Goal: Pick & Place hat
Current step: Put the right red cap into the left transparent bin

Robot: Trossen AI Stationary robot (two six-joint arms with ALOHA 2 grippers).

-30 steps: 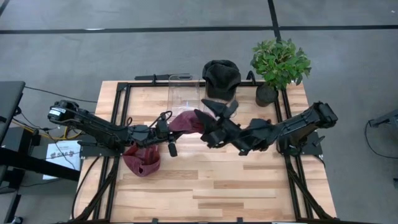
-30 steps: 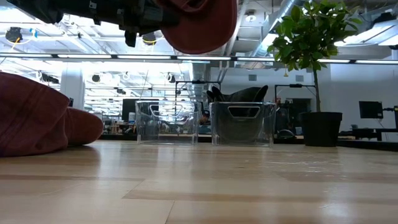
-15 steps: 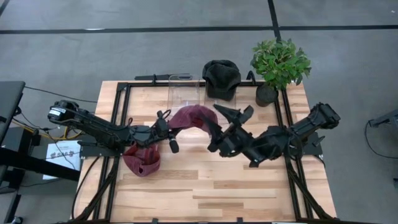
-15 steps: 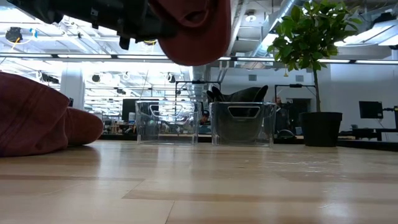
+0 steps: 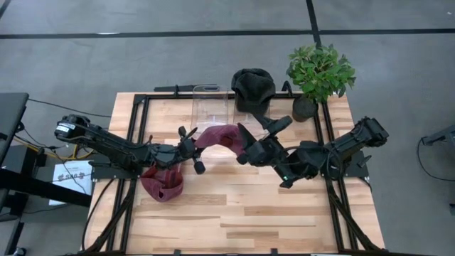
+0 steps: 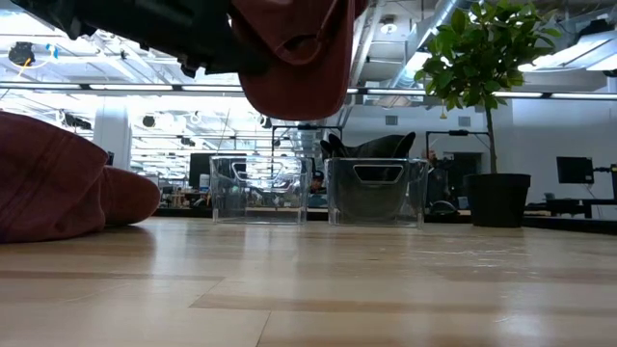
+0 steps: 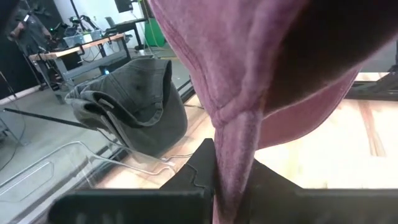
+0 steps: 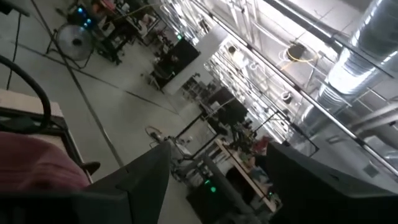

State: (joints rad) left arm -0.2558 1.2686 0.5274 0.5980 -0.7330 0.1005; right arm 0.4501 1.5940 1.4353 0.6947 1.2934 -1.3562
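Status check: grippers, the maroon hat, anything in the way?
Left gripper shut on maroon hat, held above table. Right gripper open beside it. Clear bin just beyond; nothing in between.

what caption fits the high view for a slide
Left gripper holds a maroon hat above the table; open right gripper is beside it.

No legible text or markings anywhere.

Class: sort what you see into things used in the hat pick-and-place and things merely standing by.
In use: maroon hat held by the left hand; open right hand; clear bin.
Standing by: potted plant; second maroon hat; dark hat.
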